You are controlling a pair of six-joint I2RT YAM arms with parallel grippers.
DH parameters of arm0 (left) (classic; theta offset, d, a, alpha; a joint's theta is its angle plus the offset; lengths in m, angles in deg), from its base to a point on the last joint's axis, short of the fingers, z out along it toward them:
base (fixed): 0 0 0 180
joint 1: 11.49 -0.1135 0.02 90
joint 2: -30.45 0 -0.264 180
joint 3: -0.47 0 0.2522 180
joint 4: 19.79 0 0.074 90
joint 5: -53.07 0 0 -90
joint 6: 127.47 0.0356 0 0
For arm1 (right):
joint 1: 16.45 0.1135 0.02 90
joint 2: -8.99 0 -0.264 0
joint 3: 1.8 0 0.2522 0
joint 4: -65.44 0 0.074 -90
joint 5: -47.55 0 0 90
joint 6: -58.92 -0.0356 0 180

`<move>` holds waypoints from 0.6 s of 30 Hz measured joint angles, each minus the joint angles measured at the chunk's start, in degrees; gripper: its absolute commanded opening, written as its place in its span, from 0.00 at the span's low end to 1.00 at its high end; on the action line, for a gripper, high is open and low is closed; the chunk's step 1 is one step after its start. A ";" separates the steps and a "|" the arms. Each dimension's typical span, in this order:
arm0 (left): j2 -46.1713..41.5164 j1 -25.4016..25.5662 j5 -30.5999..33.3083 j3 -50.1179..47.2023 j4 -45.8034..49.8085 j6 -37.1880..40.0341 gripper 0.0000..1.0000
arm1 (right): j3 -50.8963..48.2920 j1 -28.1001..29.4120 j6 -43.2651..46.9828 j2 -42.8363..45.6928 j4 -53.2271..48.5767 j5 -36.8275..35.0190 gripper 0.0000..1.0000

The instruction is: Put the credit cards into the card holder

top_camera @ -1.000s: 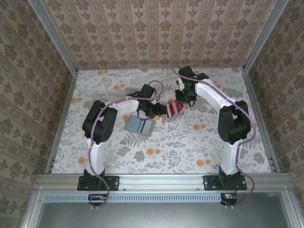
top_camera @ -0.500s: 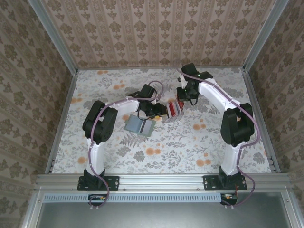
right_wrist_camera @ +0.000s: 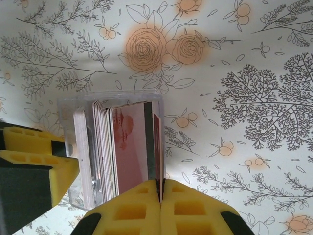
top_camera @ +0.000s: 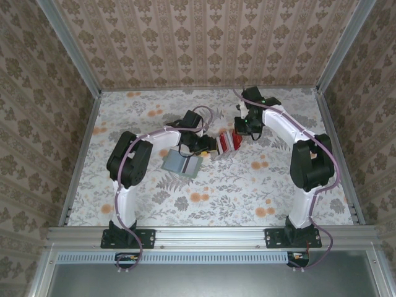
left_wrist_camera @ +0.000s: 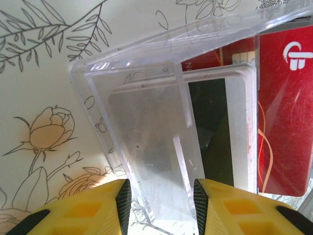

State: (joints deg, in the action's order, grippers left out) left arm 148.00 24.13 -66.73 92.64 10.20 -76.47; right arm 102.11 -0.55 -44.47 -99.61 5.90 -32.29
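Note:
The credit cards [right_wrist_camera: 129, 147] stand on edge as a stack in a clear plastic box [left_wrist_camera: 142, 122], red and white ones showing [left_wrist_camera: 283, 112]. My left gripper [left_wrist_camera: 159, 188] holds one end of that box between its yellow fingers. My right gripper [right_wrist_camera: 160, 183] is shut on the red card [right_wrist_camera: 157, 147] at the right end of the stack. In the top view the cards [top_camera: 229, 142] sit mid-table between the left gripper [top_camera: 209, 145] and the right gripper [top_camera: 243, 132]. The card holder [top_camera: 182, 164], a flat grey-green sleeve, lies on the table to the left of the box.
The floral tablecloth [top_camera: 247, 185] covers the table, which is walled on three sides by patterned panels. The left arm's yellow finger [right_wrist_camera: 29, 161] shows beside the box in the right wrist view.
The right gripper's jaws have closed the last bit onto the end card, and its wrist has shifted slightly to the right. The left arm, box and card holder have stayed put.

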 measured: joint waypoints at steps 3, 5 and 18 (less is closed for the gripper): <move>0.00 0.00 0.00 0.00 -0.04 0.00 0.41 | 0.00 0.11 0.00 -0.02 0.31 -0.37 0.09; 0.00 0.00 0.00 0.00 -0.04 0.00 0.41 | 0.00 0.28 -0.04 -0.15 0.55 -0.24 0.12; 0.00 0.04 0.02 0.09 0.07 0.00 0.41 | -0.74 0.07 0.22 -2.14 2.49 -2.01 0.15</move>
State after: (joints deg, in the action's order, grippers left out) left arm 148.00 24.17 -66.71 92.73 10.26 -76.47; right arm 101.37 -0.48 -44.25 -101.75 8.39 -34.30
